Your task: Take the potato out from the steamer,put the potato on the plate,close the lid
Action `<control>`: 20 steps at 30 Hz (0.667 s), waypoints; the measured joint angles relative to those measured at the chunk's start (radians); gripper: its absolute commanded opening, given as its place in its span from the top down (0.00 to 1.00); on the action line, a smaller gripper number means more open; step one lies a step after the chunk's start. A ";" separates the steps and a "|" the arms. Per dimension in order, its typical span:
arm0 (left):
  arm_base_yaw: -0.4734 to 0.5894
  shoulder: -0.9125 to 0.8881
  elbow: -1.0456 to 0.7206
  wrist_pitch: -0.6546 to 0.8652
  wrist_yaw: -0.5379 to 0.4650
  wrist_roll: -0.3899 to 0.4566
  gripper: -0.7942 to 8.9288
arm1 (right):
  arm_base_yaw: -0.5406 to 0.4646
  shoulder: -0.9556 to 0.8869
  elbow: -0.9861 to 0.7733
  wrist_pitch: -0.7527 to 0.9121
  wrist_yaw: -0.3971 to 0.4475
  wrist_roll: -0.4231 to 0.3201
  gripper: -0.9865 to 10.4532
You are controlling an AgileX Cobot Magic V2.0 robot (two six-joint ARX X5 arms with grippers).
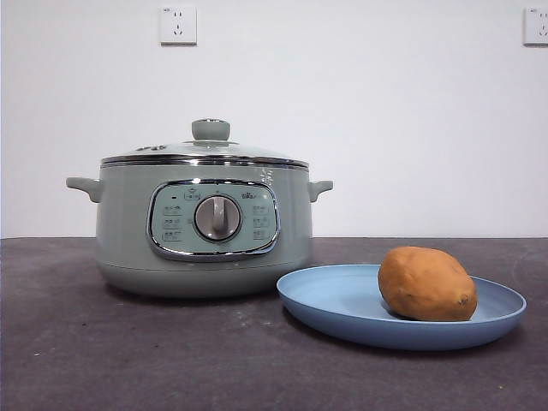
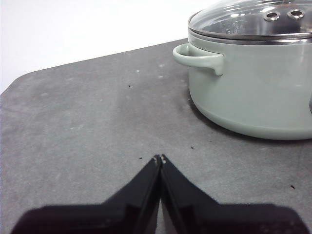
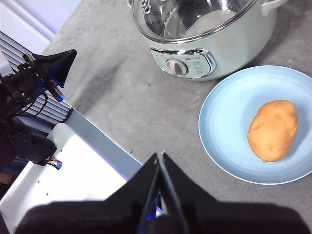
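The orange-brown potato (image 1: 427, 283) (image 3: 273, 130) lies on the light-blue plate (image 1: 342, 300) (image 3: 229, 122), right of the steamer. The sage-green steamer (image 1: 128, 231) (image 2: 253, 92) (image 3: 234, 53) stands on the dark table with its glass lid (image 1: 205, 151) (image 2: 243, 19) (image 3: 185, 19) resting shut on its rim, green knob on top. My left gripper (image 2: 160, 158) is shut and empty, low over the table off the steamer's handle side. High above the table's front edge, my right gripper (image 3: 160, 156) is shut and empty, away from the plate.
The table's near edge and a white stand with camera gear (image 3: 34, 83) show in the right wrist view. Two wall sockets (image 1: 178, 25) sit on the white wall behind. Neither arm shows in the front view.
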 measured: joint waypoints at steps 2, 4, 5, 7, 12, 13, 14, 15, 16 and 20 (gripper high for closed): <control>0.000 0.000 0.000 0.000 0.000 0.000 0.92 | 0.000 0.000 0.000 0.000 0.000 0.000 0.91; 0.000 0.000 0.000 0.000 0.000 0.000 0.92 | 0.000 0.000 0.000 0.000 0.000 0.000 0.91; 0.000 0.000 0.000 0.000 0.000 0.000 0.92 | 0.000 0.000 0.000 0.000 0.000 0.000 0.91; 0.000 0.000 0.000 0.000 0.000 0.000 0.92 | -0.013 -0.011 0.000 0.009 0.022 -0.025 0.91; 0.000 0.000 0.000 0.000 0.000 0.000 0.92 | -0.135 -0.125 -0.031 0.172 0.092 -0.121 0.91; 0.000 0.000 0.000 0.000 0.000 0.000 0.92 | -0.165 -0.154 -0.052 0.219 0.093 -0.130 0.91; 0.000 0.000 0.000 0.000 0.000 0.000 0.92 | -0.194 -0.188 -0.080 0.265 0.093 -0.137 0.91; 0.000 0.000 0.000 0.000 0.000 0.000 0.92 | -0.232 -0.233 -0.126 0.317 0.096 -0.143 0.91; 0.000 0.000 0.000 0.000 0.000 0.000 0.92 | -0.258 -0.270 -0.167 0.357 0.098 -0.147 0.91; 0.000 0.000 0.000 0.000 0.000 0.000 0.92 | -0.353 -0.415 -0.392 0.579 0.100 -0.159 0.91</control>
